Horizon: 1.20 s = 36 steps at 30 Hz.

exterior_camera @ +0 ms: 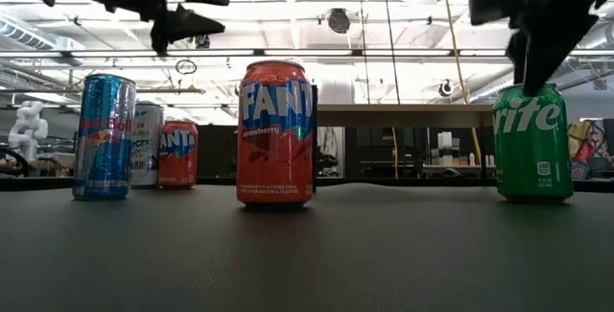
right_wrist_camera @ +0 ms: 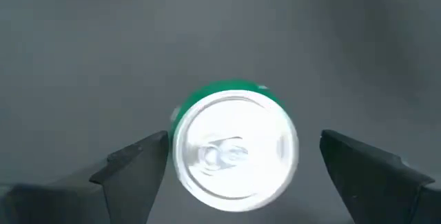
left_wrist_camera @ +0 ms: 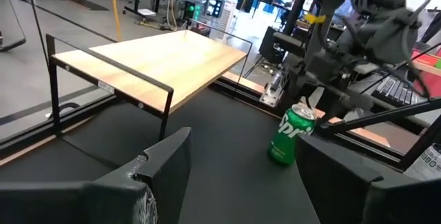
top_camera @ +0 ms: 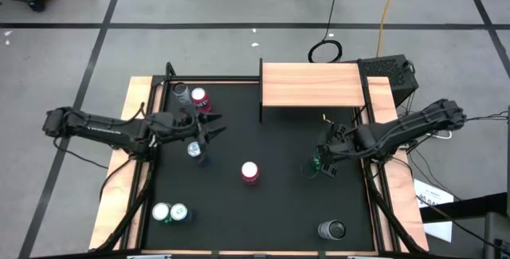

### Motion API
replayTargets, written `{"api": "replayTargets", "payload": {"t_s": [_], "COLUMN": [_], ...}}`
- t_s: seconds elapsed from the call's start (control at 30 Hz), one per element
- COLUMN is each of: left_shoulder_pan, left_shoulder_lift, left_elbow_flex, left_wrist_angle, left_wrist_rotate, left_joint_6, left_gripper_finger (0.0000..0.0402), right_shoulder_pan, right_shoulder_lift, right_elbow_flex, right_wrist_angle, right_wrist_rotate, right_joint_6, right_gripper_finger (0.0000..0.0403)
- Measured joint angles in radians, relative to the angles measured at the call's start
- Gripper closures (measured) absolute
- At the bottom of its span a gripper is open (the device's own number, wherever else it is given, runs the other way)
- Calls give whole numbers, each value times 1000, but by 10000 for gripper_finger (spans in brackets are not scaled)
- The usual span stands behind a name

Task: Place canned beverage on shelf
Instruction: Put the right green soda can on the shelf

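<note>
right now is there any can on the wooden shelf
No, the shelf shows only bare wood in the high view, and the green can under the right hand stands on the black mat.

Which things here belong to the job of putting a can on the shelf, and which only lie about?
Belong to the job:
- green can, upright, under the open right gripper
- shelf, nothing on it

Lying about:
- red can mid-table
- blue can
- two cans at the near left
- left gripper, open, holding nothing

red can [exterior_camera: 276,132]: "FANTA strawberry" | green can [exterior_camera: 532,143]: "rite" | blue can [exterior_camera: 104,136]: "Red Bull"
</note>
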Motion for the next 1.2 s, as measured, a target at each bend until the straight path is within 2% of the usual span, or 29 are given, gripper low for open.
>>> {"api": "replayTargets", "payload": {"t_s": [0.23,0.4,0.47,0.6,0.73,0.9,1.2], "left_shoulder_pan": [1,1,8,42,71,102,126], "left_shoulder_lift": [96,174,203,276,358,472,708], "left_elbow_flex": [119,175,198,250,319,433,673], "left_wrist_angle": [-148,-173,-171,-173,-174,-171,-165], "left_wrist_rotate": [32,46,103,241,309,419,603], "left_joint_6": [6,19,13,-51,-44,8,27], "left_gripper_finger": [145,145,143,120,73,13,7], "right_shoulder_pan": [8,8,8,8,8,-5,-65], "right_shoulder_lift": [-1,-4,-5,-3,-3,-4,12], "right_elbow_flex": [-56,-56,-56,-57,-27,84,228], "right_wrist_angle": [46,67,80,123,137,154,206], "right_wrist_rotate": [-13,-12,-12,-14,-15,-12,-8], "right_joint_6": [49,48,38,24,-24,-133,-331], "right_gripper_finger": [47,106,132,133,133,131,128]}}
